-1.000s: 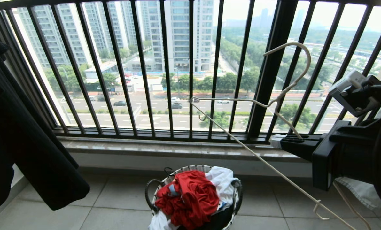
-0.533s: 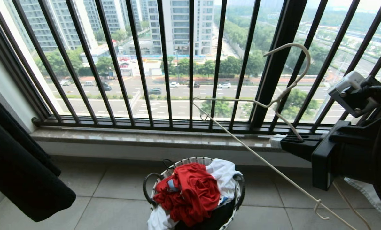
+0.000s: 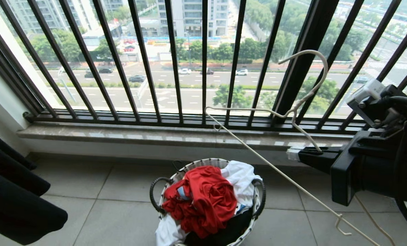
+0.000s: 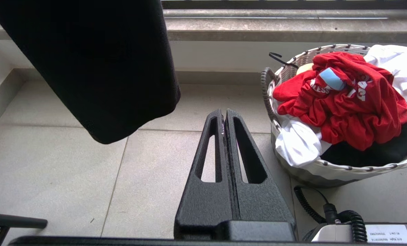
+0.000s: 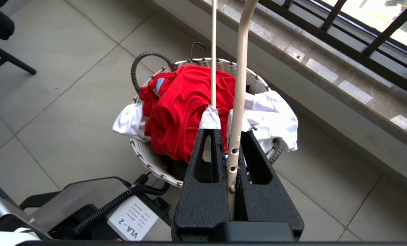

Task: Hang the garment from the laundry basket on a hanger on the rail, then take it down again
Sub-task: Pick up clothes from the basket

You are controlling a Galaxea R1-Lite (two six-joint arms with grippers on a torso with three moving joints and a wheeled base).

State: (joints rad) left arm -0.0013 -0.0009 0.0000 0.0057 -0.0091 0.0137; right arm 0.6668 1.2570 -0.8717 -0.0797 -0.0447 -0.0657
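The garment (image 3: pixel 203 198), a crumpled red T-shirt with white lettering, lies on top of the laundry basket (image 3: pixel 190 166) on the tiled floor below the window. My right gripper (image 3: pixel 302 155) is shut on the hanger (image 3: pixel 258 152), a whitish wire one, held at the right above and beside the basket with its hook (image 3: pixel 321 65) pointing up. In the right wrist view the hanger (image 5: pixel 239 85) runs out between the fingers of the right gripper (image 5: pixel 225 126), over the garment (image 5: pixel 183 109). My left gripper (image 4: pixel 224 114) is shut and empty, low to the left of the basket (image 4: pixel 347 166). The rail is out of view.
A black garment (image 3: pixel 15 205) hangs at the left, close to the left gripper. Dark window bars (image 3: pixel 176 68) and a stone sill (image 3: pixel 138 135) stand behind the basket. White cloth (image 3: pixel 239 177) and dark cloth lie under the red shirt. The robot's base and coiled cable (image 5: pixel 128 198) are just in front.
The head view has tipped downward, so the window, the sill and the basket sit higher in the picture. The right gripper still holds the hanger the same way.
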